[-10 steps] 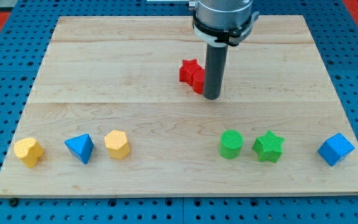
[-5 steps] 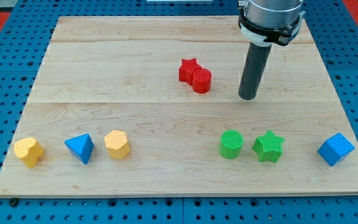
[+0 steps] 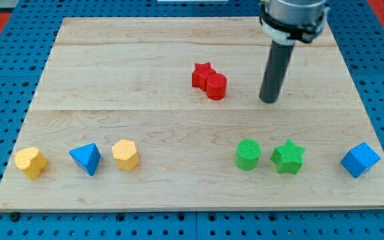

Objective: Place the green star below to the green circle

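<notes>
The green star (image 3: 287,157) lies on the wooden board (image 3: 179,127) near the view's bottom right, just to the right of the green circle (image 3: 248,155), with a small gap between them. My tip (image 3: 269,100) is on the board above both green blocks, well apart from them, and to the right of the red pair.
A red star (image 3: 202,74) and a red circle (image 3: 216,87) touch near the board's middle top. A blue cube (image 3: 360,160) sits at the bottom right. At the bottom left are a yellow heart (image 3: 31,162), a blue pyramid (image 3: 86,159) and a yellow hexagon (image 3: 125,155).
My tip has moved right from beside the red circle to a spot above the green blocks. It is moving now. No block has moved.
</notes>
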